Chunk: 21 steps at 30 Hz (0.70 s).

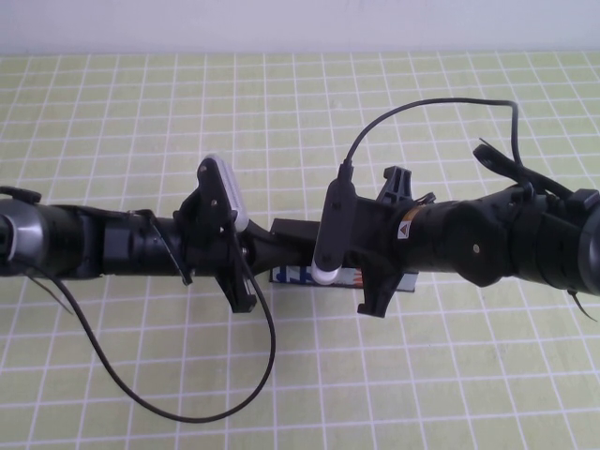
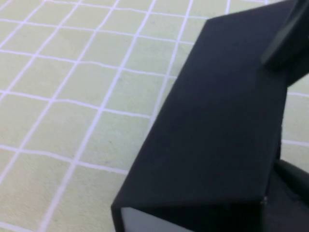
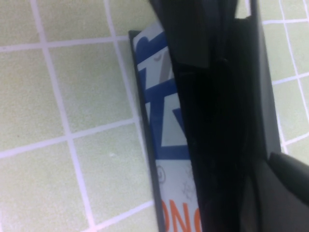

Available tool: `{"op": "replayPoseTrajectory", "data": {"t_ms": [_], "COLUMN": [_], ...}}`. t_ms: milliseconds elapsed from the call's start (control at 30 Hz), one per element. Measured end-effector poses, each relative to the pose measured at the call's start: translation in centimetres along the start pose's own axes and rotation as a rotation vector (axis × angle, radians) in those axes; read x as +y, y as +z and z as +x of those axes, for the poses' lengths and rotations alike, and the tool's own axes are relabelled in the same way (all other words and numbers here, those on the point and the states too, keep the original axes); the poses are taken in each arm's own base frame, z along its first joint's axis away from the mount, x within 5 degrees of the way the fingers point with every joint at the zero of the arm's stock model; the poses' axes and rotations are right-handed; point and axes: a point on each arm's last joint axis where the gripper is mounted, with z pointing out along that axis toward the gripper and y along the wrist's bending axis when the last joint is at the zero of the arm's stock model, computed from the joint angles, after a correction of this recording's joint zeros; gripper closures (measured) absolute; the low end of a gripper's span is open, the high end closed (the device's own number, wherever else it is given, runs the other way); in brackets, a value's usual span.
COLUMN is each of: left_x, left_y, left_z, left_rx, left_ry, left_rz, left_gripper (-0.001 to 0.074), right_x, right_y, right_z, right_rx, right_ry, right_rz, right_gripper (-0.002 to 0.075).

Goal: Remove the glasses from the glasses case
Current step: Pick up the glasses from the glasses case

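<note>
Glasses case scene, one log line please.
small black rectangular glasses case on table | left claw at case | right claw shut at case | glasses unseen

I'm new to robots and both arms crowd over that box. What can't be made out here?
- Glasses: in no view.
- Glasses case: high view, arms cover most of it.
- Left gripper: high view, wrist camera hides it.
- Right gripper: high view, hidden by its mount; shut over the case.

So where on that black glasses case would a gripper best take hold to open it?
Probably the lid's free long edge, approached from above. The glasses case lies open, its black lid raised and its white printed inside showing. The left gripper and shut right gripper are at its lid; the glasses are not visible.
</note>
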Motion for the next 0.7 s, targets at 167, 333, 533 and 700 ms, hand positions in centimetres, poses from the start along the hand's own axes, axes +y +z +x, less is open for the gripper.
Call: {"op": "replayPoseTrajectory", "data": {"t_ms": [167, 333, 533, 700], "left_x": [0.5, 0.8, 0.9, 0.9], "left_y": [0.1, 0.6, 1.1, 1.2], "left_z": [-0.4, 0.4, 1.0, 1.1], "left_rx": [-0.004, 0.005, -0.013, -0.021], "left_ry": [0.022, 0.017, -0.018, -0.026], "left_rz": [-0.009, -0.002, 0.001, 0.005], "left_gripper": [0.0739, 0.0739, 0.0739, 0.0739], "right_x": [-0.1, -0.2, -0.2, -0.5], "right_y": [0.0, 0.0, 0.0, -0.9], "right_z": [0.1, 0.0, 0.1, -0.3], "right_rx": [-0.002, -0.002, 0.003, -0.018], "right_ry": [0.012, 0.014, 0.015, 0.067], "right_rz": [0.007, 0.007, 0.000, 0.007], "right_gripper": [0.0725, 0.0725, 0.0726, 0.0708]}}
